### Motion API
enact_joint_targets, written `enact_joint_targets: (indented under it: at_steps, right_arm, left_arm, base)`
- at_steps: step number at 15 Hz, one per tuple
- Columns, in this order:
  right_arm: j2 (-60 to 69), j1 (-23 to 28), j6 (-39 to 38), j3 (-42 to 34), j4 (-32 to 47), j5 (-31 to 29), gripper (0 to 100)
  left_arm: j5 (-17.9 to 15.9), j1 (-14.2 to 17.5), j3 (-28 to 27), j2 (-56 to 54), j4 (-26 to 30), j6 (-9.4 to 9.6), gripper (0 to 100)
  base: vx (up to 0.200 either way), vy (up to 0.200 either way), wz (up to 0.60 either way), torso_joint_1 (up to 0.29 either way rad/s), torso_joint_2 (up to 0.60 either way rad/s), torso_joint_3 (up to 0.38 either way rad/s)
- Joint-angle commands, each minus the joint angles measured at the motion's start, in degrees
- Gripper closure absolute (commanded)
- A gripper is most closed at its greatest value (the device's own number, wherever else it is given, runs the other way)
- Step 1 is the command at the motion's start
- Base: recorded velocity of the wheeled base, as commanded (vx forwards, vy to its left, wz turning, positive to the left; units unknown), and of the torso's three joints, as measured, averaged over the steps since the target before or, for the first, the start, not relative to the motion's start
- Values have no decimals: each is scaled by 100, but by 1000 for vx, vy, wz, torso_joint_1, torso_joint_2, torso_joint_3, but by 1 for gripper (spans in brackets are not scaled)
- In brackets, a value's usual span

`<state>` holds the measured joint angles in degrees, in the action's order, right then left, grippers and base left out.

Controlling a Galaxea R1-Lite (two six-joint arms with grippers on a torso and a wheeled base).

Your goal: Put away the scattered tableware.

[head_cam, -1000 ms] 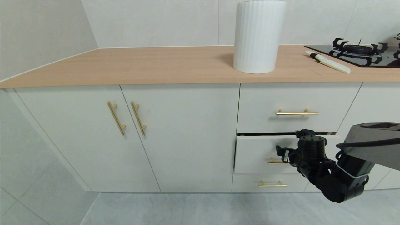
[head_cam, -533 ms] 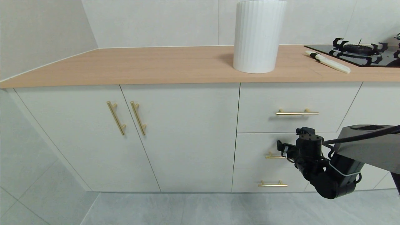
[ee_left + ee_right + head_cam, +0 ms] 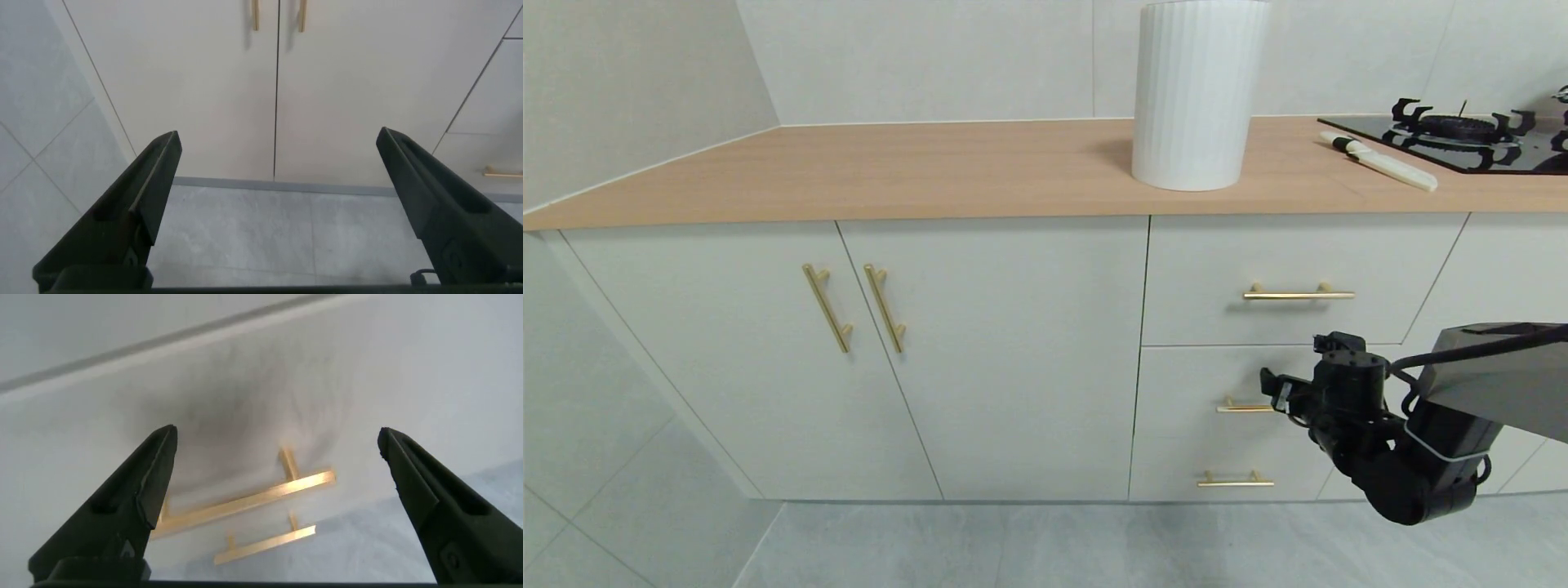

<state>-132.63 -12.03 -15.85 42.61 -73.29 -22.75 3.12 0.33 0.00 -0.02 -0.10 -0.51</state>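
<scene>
The right gripper [image 3: 1278, 394] hangs low in front of the drawer stack, level with the middle handle [image 3: 1241, 406] and just beside its right end. Its fingers are spread wide with nothing between them. In the right wrist view the gripper [image 3: 275, 437] faces the shut drawer front, the handle [image 3: 245, 502] lying a little way off. That bar runs nearly along the line from one finger to the other and not across it, so I judge a turn of the wrist is needed before any grasp on it.

The only loose piece I can make out is what looks like a knife [image 3: 1380, 162]. It lies on the counter [image 3: 931, 171] just in front of the stove [image 3: 1462, 139] and right of the white ribbed jar [image 3: 1192, 98]. From the right gripper it lies well above and somewhat to the right, which makes the right arm the nearer one. Its long axis runs on a slant: the dark-banded end points back toward the wall and the pale end points toward the counter's front edge and the right.

The left gripper [image 3: 278, 139] is also spread and empty, aimed at the cabinet doors [image 3: 278, 73] and the floor
</scene>
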Motion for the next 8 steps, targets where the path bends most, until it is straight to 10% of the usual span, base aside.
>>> enact_joint_targets:
  at_steps: [1,8]
  right_arm:
    - [932,-45,38,-675,43,297,0]
    - [4685,-388,820,-2872,8,-309,0]
  left_arm:
    - [4,2,0,2,1,-2,0]
    - [4,2,0,2,1,-2,0]
  base:
    - [0,0,0,0,0,0]
    - [0,0,0,0,0,0]
